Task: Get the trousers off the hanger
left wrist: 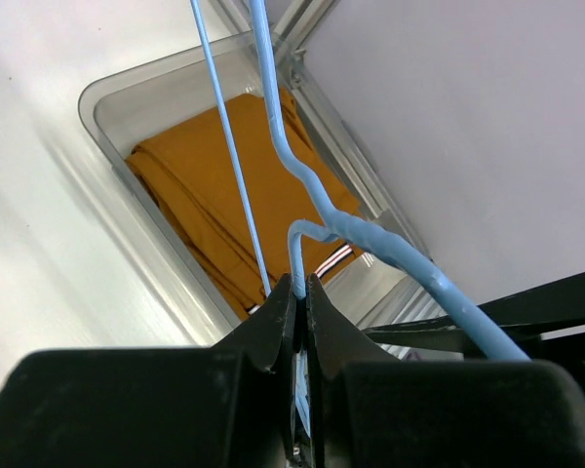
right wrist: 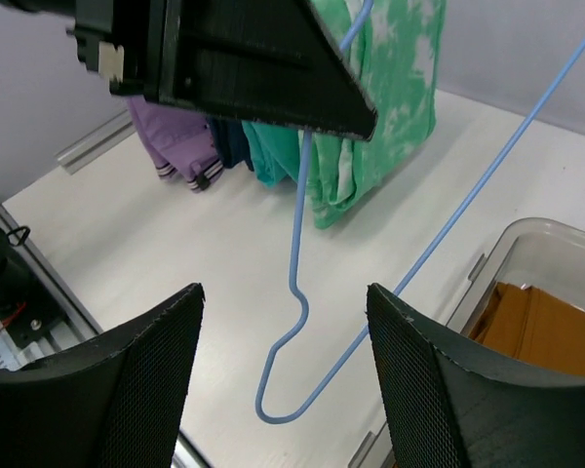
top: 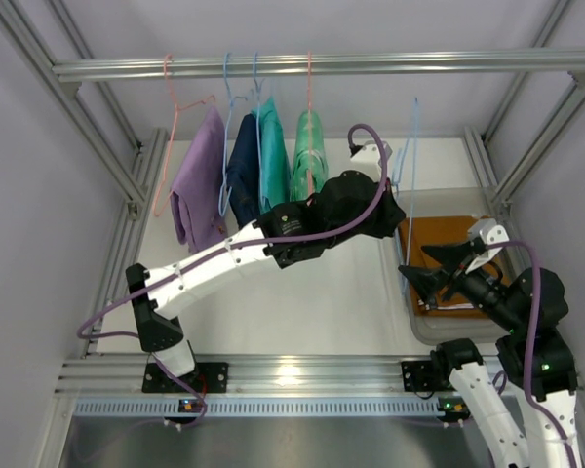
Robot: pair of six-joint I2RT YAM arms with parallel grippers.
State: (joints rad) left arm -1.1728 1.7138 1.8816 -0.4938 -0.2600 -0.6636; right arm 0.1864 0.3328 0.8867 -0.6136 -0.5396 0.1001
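Trousers sit in two places. The rust-orange trousers [top: 441,236] lie folded in the clear bin [left wrist: 99,101] at the right of the top view, off any hanger. In the left wrist view a striped cuff shows at their lower edge. The mint-green trousers [top: 310,146] hang on a pink hanger [top: 309,83] from the rail [top: 448,64] near the top centre of the top view. The teal pair [top: 273,161] is just to their left, then a dark navy garment [top: 242,166], and the lilac pair [top: 197,185] is furthest left.

My left gripper [left wrist: 300,285] reaches up toward the upper right of centre in the top view. Its fingers are pinched tight on the wire of a bare blue hanger [right wrist: 297,224], and I see almost no gap between them in the left wrist view. That hanger carries no cloth. From the right wrist camera one of its shoulder ends curls free in the air at the lower centre of the frame, touching nothing. Its long wire runs up toward the upper right corner.

My right gripper [right wrist: 284,292] hovers above the bin at the right of the top view. Its fingers are spread wide, one at each lower corner of its own camera frame, and nothing is between them but the blue wire farther off. It touches neither the hanger nor the orange cloth, which shows in the bin at the lower right of that frame.
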